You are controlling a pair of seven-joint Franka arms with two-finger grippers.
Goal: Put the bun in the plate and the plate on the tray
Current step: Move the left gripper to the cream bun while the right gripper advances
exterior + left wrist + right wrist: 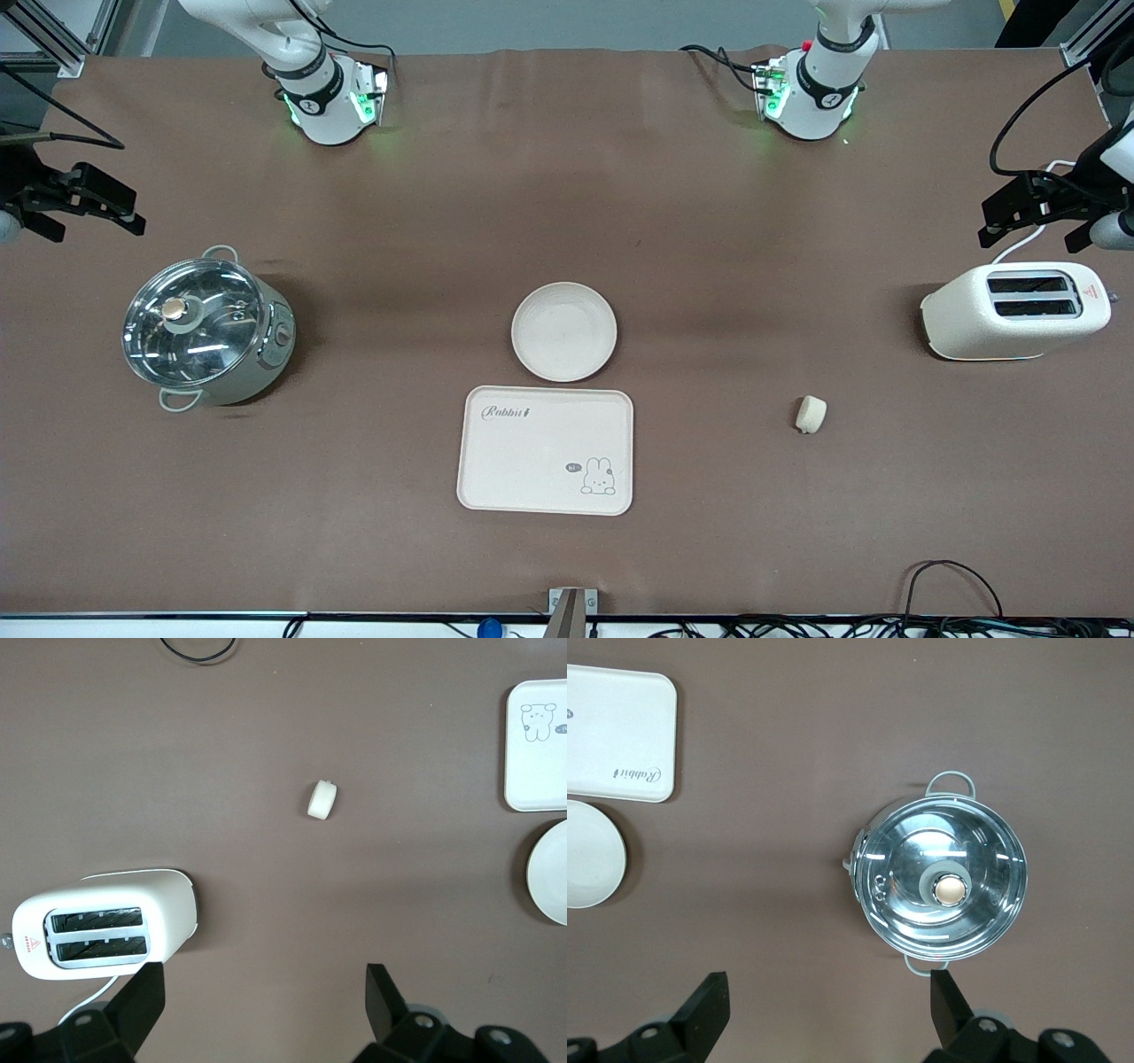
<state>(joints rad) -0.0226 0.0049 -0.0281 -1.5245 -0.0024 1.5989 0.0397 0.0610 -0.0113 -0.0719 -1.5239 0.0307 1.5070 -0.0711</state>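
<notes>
Nothing's been touched yet. The bun (pixel 811 414) sits alone on the brown table (pixel 567 204), right of centre in the front view, lower than the toaster (pixel 1014 312) and well apart from it. The plate (pixel 564 330) rests dead centre, empty, with the tray (pixel 546 449) just below it, nearly touching.

Your left gripper (pixel 1036 208) hangs at the right edge of the front view, above the toaster, fingers spread wide; its wrist view shows the bun (pixel 322 801) ahead between the two fingertips (pixel 142 1001). The right gripper (pixel 75 202) hovers at the left edge above the lidded pot (pixel 206 326), also spread wide, and that arm waits.

First step, I'd say: the left arm goes for the bun. Come straight down over it and centre it between the fingers. It lies slightly tilted, so line your fingers across its narrow sides. It's likely soft, so close gently. Mind the toaster's white cord (pixel 1019 248) beneath your hand as you leave.
</notes>
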